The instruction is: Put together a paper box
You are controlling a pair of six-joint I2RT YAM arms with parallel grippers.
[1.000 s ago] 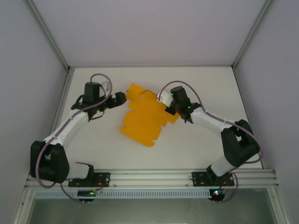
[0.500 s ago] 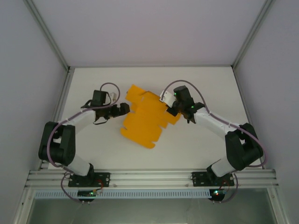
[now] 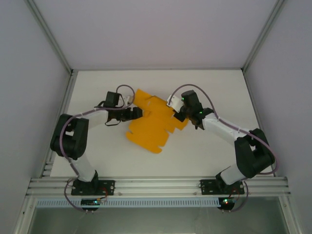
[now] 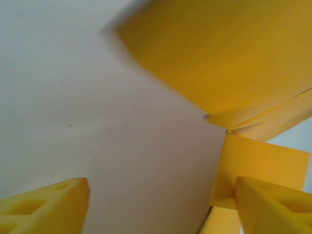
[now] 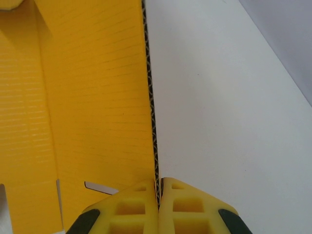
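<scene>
**Paper box** point(image 3: 151, 124): die-cut sheet, partly folded, at the centre of the table point(image 3: 204, 151).

**Right gripper** point(image 5: 158, 187): clamped tight on the sheet's 2 o'clock edge, probably to anchor it for folding. The forearm reaches in from 4 o'clock with the elbow bent outward.

**Left gripper** point(image 4: 161, 207): jaws apart with nothing between them, at the 10 o'clock flap, apparently lining up a pinch. The forearm comes in low from 9 o'clock.
</scene>
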